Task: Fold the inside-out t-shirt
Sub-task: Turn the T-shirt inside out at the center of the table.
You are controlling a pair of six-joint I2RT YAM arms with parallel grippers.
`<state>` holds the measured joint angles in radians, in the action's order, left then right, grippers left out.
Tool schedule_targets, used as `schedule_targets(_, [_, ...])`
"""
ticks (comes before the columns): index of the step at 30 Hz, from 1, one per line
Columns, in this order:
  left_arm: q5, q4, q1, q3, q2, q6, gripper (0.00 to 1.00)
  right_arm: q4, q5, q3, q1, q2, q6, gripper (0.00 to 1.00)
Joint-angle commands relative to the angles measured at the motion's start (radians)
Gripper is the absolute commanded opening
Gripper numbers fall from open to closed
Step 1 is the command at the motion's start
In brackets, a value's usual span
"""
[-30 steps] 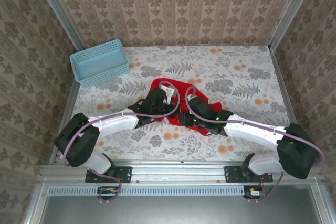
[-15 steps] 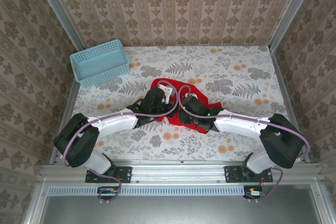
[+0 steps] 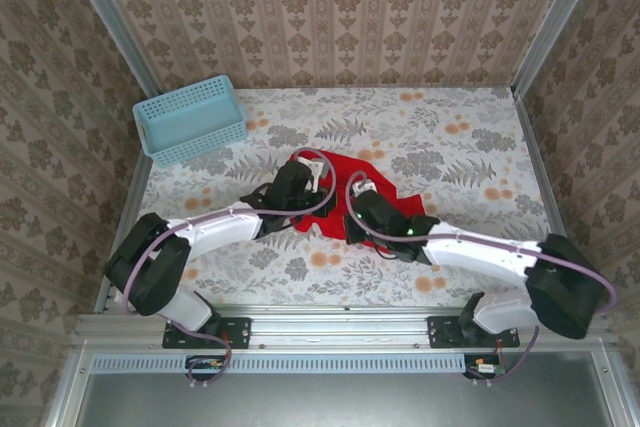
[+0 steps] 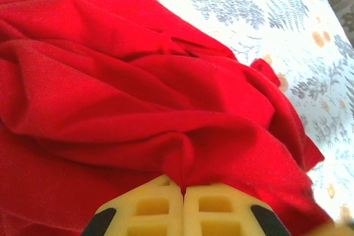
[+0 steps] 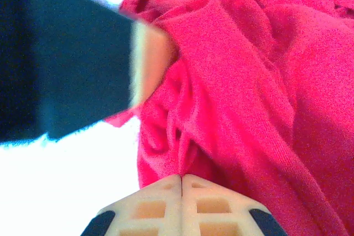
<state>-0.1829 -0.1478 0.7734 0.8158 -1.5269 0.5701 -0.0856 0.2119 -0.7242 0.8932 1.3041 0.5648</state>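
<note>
The left gripper (image 4: 183, 190) has its yellow fingers pressed together, with a ridge of the red inside-out t-shirt (image 4: 138, 98) pinched between their tips. The right gripper (image 5: 182, 179) is likewise closed, its fingers meeting on another fold of the same cloth. The t-shirt lies crumpled in a heap around and between both grippers on the middle of the flower-patterned table (image 3: 450, 147), and a light blue plastic basket (image 3: 190, 119) stands at the table's far left corner, well apart from the cloth.
</note>
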Motion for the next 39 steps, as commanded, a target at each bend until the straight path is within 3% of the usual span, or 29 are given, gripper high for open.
schedule_targets(1, [0.015, 0.066, -0.03, 0.055, -0.045, 0.044, 0.0, 0.03, 0.053, 0.081, 0.056, -0.105, -0.043, 0.0])
schedule_targets(10, [-0.043, 0.038, -0.015, 0.06, -0.096, 0.046, 0.0, -0.046, 0.095, 0.229, 0.098, -0.269, 0.042, 0.01])
schedule_targets(15, [-0.069, -0.03, 0.042, 0.005, -0.038, 0.012, 0.0, -0.102, 0.047, 0.154, 0.066, -0.268, 0.068, 0.25])
schedule_targets(18, [-0.068, -0.074, 0.076, -0.036, 0.002, 0.01, 0.0, -0.114, -0.006, 0.101, 0.024, -0.245, 0.09, 0.3])
schedule_targets(28, [-0.041, -0.098, 0.1, -0.091, 0.054, 0.016, 0.0, -0.077, -0.116, 0.022, -0.051, -0.072, 0.108, 0.31])
schedule_targets(36, [-0.039, -0.102, 0.1, -0.089, 0.054, 0.016, 0.0, -0.105, -0.017, 0.011, -0.056, -0.012, 0.144, 0.34])
schedule_targets(39, [-0.038, -0.103, 0.102, -0.089, 0.054, 0.014, 0.0, -0.136, 0.02, -0.008, -0.058, 0.008, 0.146, 0.29])
